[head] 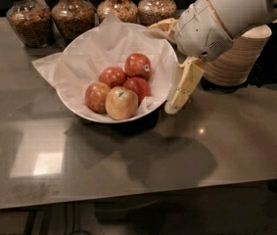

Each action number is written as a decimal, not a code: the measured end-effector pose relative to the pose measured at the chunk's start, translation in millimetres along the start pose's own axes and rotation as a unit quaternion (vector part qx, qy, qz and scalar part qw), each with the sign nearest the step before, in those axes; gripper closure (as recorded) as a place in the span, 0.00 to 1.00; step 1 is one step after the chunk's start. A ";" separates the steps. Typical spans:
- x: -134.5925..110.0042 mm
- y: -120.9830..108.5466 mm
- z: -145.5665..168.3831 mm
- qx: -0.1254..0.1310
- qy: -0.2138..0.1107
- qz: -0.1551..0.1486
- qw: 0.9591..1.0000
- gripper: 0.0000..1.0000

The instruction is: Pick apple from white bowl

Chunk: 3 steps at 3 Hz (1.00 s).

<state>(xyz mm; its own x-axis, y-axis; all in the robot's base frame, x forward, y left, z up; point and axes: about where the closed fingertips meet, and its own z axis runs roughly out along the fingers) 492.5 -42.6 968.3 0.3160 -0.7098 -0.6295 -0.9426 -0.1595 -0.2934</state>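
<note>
The apple (121, 103), pale yellow-golden with a small dark sticker, lies at the front of the white bowl (90, 116), among several redder apples (138, 65). The bowl is lined with crumpled white paper (86, 58) and stands on the dark counter. My gripper (159, 71) is at the bowl's right rim, open and empty. One finger (183, 86) hangs down just outside the rim, and the other (160, 28) reaches over the bowl's back right edge. The apple is a short way left of the lower finger.
Several glass jars of grains (25, 14) line the back of the counter behind the bowl. A stack of small off-white paper bowls (236, 58) stands at the right, partly behind my arm. The counter's front edge (138, 195) runs below.
</note>
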 end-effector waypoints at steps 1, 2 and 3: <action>1.3 -4.6 19.1 -0.011 -0.024 0.001 1.000 0.09; 2.6 -9.9 30.8 -0.018 -0.037 0.001 0.999 0.18; 3.3 -15.2 37.1 -0.025 -0.042 -0.004 0.999 0.15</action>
<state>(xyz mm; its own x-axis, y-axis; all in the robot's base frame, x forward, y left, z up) 511.8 -17.0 944.0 0.3296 -0.6490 -0.6857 -0.9435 -0.2003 -0.2641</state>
